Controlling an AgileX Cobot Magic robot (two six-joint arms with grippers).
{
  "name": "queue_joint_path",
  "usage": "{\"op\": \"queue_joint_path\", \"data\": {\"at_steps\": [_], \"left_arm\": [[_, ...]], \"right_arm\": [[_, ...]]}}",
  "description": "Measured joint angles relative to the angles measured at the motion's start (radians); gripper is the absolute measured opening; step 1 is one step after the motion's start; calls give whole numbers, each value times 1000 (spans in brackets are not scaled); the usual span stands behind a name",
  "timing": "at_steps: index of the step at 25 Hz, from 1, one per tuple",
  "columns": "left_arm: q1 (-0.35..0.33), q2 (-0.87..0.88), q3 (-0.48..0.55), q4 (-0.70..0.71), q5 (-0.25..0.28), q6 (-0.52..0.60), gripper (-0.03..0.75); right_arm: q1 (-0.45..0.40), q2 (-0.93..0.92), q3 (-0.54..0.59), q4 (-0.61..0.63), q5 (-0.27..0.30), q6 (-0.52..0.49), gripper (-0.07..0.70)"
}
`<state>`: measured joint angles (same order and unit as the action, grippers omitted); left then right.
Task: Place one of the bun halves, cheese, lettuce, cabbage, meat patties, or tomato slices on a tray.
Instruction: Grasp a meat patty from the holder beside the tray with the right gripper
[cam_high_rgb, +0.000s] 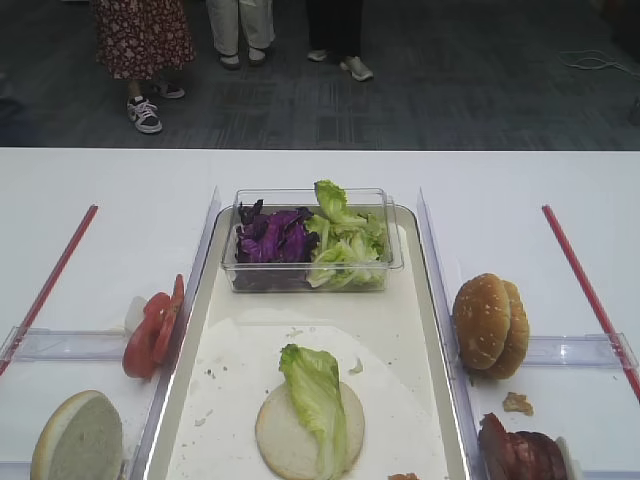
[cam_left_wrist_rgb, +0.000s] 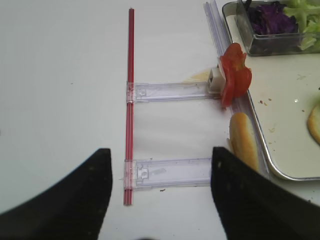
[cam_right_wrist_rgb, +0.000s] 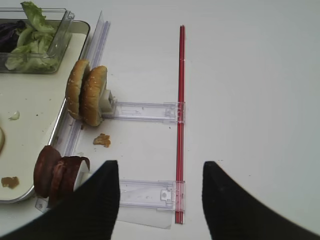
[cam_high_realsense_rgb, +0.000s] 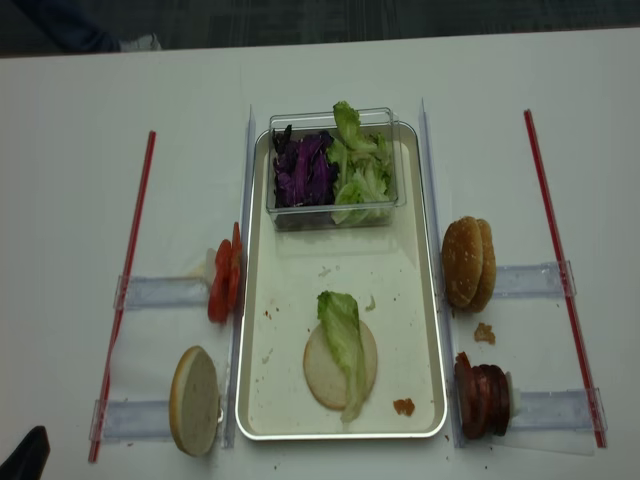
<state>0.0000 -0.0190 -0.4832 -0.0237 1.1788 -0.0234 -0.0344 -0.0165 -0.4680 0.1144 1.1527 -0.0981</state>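
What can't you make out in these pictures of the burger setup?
- Cheese: not seen in any view.
- Bun half on the tray: the lettuce leaf hides a strip of its cut face.
- Meat patties: cut off by the bottom edge in the exterior high view.
- Left gripper and right gripper: only the open fingers show in the wrist views.

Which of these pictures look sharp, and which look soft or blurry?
Right wrist view: the bun halves look crisp, the right gripper fingers dark and blurred. Left wrist view: the same, with sharp tomato slices. Realsense high view: softer and dimmer; the tray rim shows little glare.
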Motion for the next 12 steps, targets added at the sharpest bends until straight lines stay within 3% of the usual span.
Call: {"op": "queue_joint_path", "data": {"at_steps": [12], "left_arm": [[0,0,0,0,0,0,412]], "right_arm": [[0,0,0,0,0,0,395]]}}
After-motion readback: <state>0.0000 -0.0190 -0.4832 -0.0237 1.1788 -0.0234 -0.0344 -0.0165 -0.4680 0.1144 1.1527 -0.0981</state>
